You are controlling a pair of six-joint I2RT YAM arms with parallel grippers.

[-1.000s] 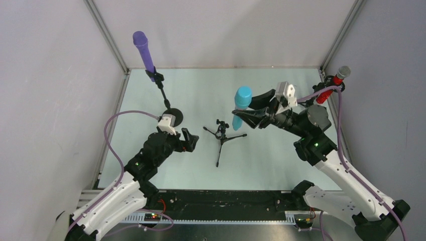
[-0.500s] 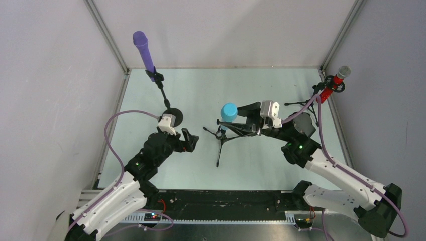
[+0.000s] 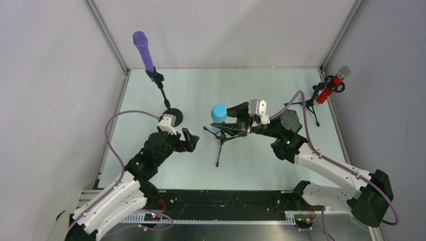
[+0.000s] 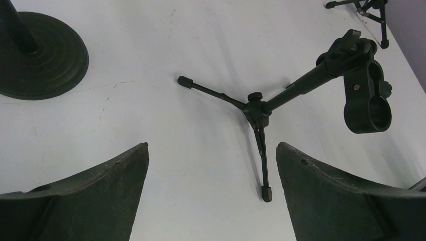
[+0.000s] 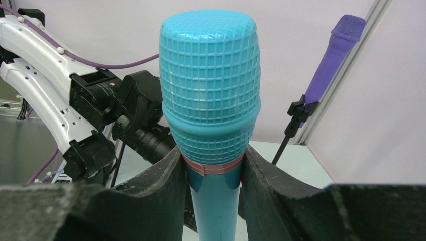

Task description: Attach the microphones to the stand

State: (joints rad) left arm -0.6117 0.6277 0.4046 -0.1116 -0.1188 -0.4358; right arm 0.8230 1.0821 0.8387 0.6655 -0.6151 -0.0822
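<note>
My right gripper [image 3: 232, 124] is shut on the teal microphone [image 3: 218, 112], gripping its neck just below the head [image 5: 211, 90]. It holds the microphone upright above the small black tripod stand [image 3: 220, 138] in the middle of the table. That stand's ring clip [image 4: 369, 98] shows open in the left wrist view. The purple microphone [image 3: 143, 50] sits in the round-base stand [image 3: 173, 116] at the back left. The red microphone [image 3: 332, 85] with silver head sits in a tripod stand at the back right. My left gripper [image 3: 190, 140] is open and empty, left of the middle stand.
The pale green table [image 3: 201, 90] is enclosed by white walls with metal corner posts [image 3: 108, 37]. The round base of the purple microphone's stand [image 4: 40, 55] lies close to my left gripper. The right tripod's legs [image 3: 306, 106] spread at the back right.
My right arm has carried the teal microphone leftward from the right side to above the middle tripod stand. The left arm has not moved.
</note>
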